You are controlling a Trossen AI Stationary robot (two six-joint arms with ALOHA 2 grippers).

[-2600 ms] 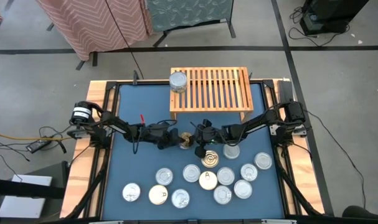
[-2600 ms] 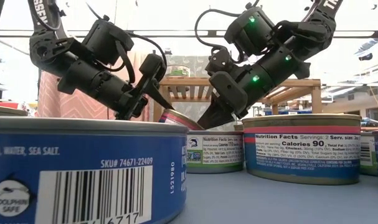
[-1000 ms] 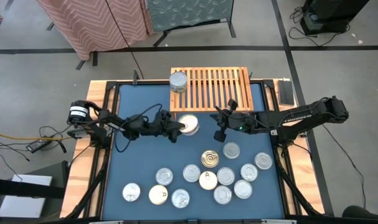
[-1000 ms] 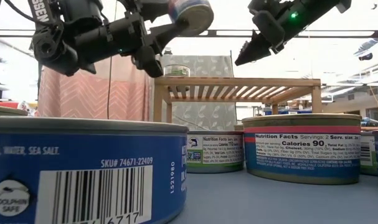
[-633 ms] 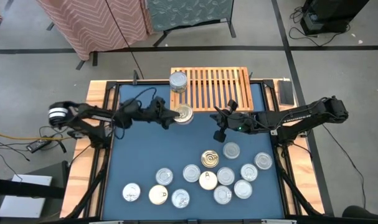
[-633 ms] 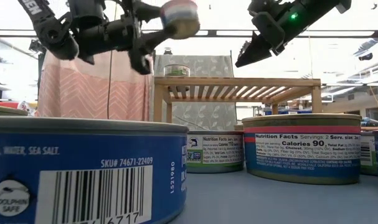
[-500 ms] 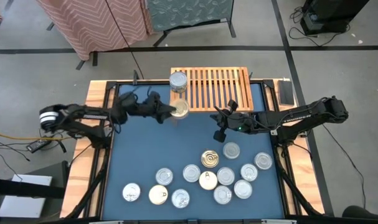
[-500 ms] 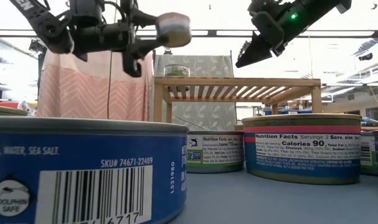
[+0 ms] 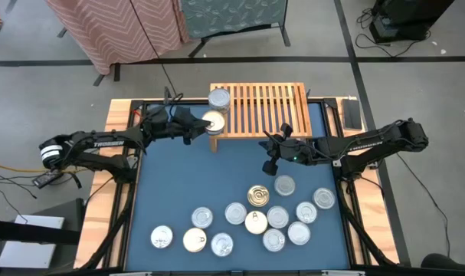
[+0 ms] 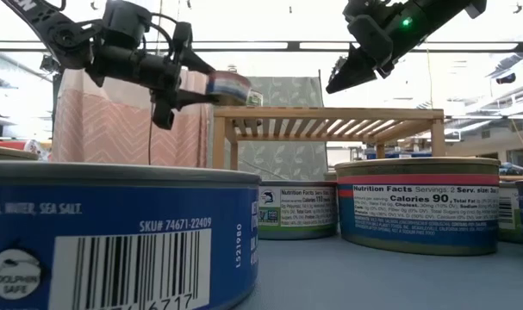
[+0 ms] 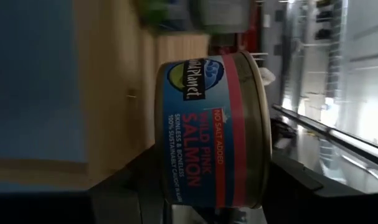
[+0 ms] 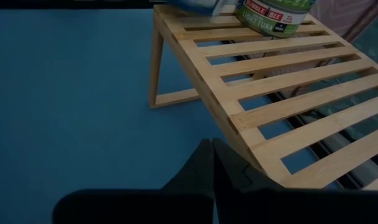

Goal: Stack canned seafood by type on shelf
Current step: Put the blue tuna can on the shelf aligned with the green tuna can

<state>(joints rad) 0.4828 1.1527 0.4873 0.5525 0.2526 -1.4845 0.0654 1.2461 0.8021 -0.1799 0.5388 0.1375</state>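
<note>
My left gripper point(image 9: 204, 126) grips a can of salmon point(image 9: 214, 122) with a blue and red label point(image 11: 201, 130), held in the air just above the near left corner of the shelf point(image 9: 266, 107). One green-labelled can point(image 9: 219, 100) stands on the slats at the shelf's far left. Several more cans point(image 9: 255, 218) rest on their flat bottoms on the blue table. My right gripper point(image 9: 269, 164) hangs shut and empty in front of the shelf's near edge, above the table. My left gripper pinches the salmon can between its two fingers, one on each flat face, near the rim point(image 11: 258, 180) on the gripper's side. The fingers reach in about level from the table's left. The can is lifted clear, gold top up and nearly level.
The shelf's slats point(image 12: 282, 74) are bare to the right of the green-labelled can. Silver and gold-topped cans crowd the table's near half point(image 9: 217, 244). A black frame point(image 9: 140, 107) rims the table. A pink patterned cloth point(image 10: 115, 120) hangs beyond the far edge.
My left gripper has carried the salmon can from above the table's middle toward the far edge and well up, to the shelf's near left corner. Its wrist has turned, bringing the can from tilted to nearly level. My right gripper has risen from low over the table's middle to in front of the shelf.
</note>
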